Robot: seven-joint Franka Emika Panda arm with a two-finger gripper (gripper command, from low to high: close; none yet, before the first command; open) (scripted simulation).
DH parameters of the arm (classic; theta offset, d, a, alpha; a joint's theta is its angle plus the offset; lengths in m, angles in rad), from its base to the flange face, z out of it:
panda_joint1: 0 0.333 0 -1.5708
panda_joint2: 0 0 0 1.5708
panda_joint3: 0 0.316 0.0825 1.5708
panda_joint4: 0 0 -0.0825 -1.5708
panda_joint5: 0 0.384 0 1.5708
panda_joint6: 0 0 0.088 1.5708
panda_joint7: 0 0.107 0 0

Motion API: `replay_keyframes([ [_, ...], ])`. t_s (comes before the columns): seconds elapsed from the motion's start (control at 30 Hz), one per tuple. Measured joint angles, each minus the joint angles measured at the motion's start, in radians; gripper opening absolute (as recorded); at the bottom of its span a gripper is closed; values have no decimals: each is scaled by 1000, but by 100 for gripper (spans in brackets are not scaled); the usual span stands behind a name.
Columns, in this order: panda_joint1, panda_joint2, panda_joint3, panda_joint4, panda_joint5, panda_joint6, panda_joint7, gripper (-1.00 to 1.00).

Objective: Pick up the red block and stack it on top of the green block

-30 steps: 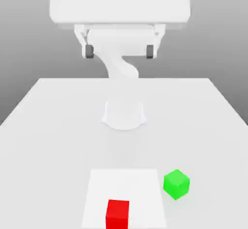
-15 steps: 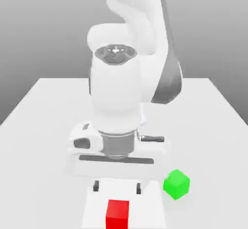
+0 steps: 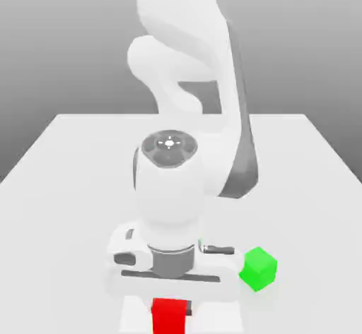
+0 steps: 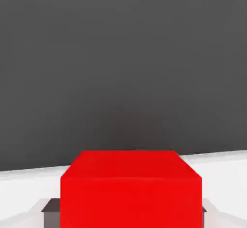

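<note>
The red block point(image 3: 170, 317) sits on the table at the near edge of the exterior view, under my lowered hand. My gripper point(image 3: 170, 314) is down over it, one finger on each side, shut on the block. In the hand view the red block point(image 4: 130, 193) looms large, with the grey pads point(image 4: 50, 211) pressed against its two sides. The green block point(image 3: 257, 268) stands on the table a short way off, toward the exterior view's right of the hand and untouched.
A white table point(image 3: 63, 184) carries both blocks. A paler square patch point(image 3: 226, 318) lies under the red block. My arm point(image 3: 177, 184) rises over the table's middle and hides the surface behind it.
The arm has come down from high above the table to the red block. Its fingers, wide apart before, have closed on the block's sides. Neither block has moved.
</note>
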Motion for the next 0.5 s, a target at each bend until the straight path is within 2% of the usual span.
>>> replay_keyframes([
  [0.13,57,-144,76,-101,13,-42,-43,-100],
  [0.3,233,-316,166,-264,27,-50,-111,-100],
  [0.5,239,-163,148,-286,-58,121,-61,-100],
])
